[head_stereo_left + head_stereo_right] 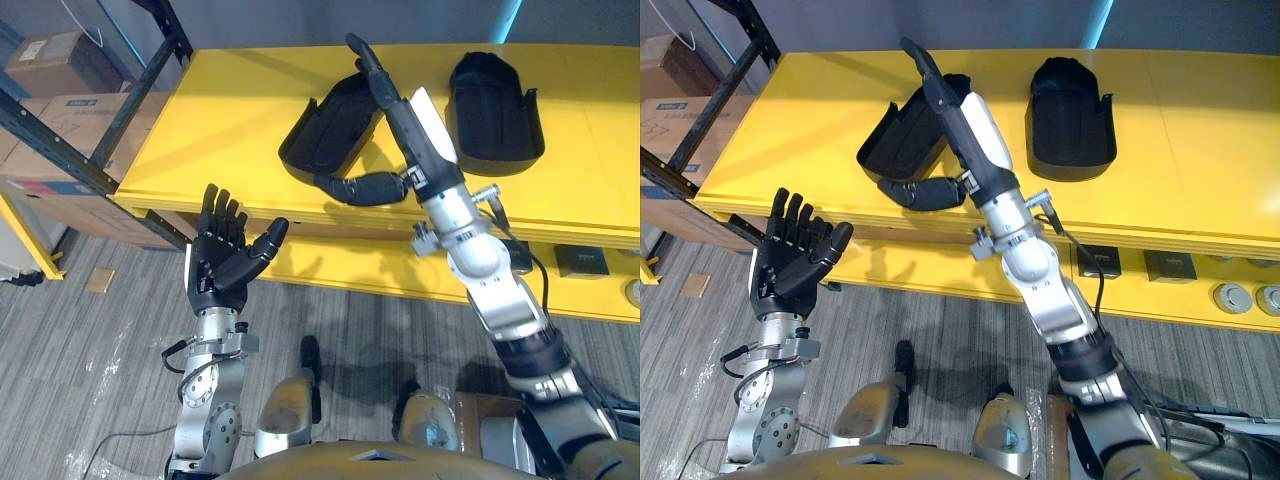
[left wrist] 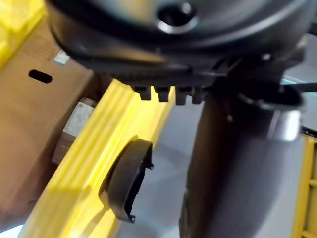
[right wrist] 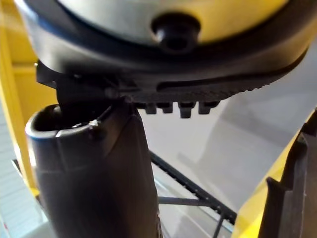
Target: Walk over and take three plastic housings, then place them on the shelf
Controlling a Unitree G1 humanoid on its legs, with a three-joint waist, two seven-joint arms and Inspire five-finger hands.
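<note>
Two black plastic housings lie on the top board of a yellow shelf (image 1: 225,110). The left housing (image 1: 325,135) lies open side up, turned at an angle, and the right housing (image 1: 493,105) lies flat further back. My right hand (image 1: 405,110) reaches over the shelf with straight fingers along the left housing's right rim. It is open, its thumb (image 1: 360,188) spread out in front of that housing and nothing gripped. My left hand (image 1: 222,262) hovers open, palm up, below the shelf's front edge and holds nothing. The left wrist view shows a housing (image 2: 126,181) on the yellow board.
Cardboard boxes (image 1: 55,75) stand at the left behind a dark metal rack frame (image 1: 135,95). A lower yellow board carries small dark blocks (image 1: 580,262) and round parts (image 1: 1230,297). Grey carpet (image 1: 90,370) lies below.
</note>
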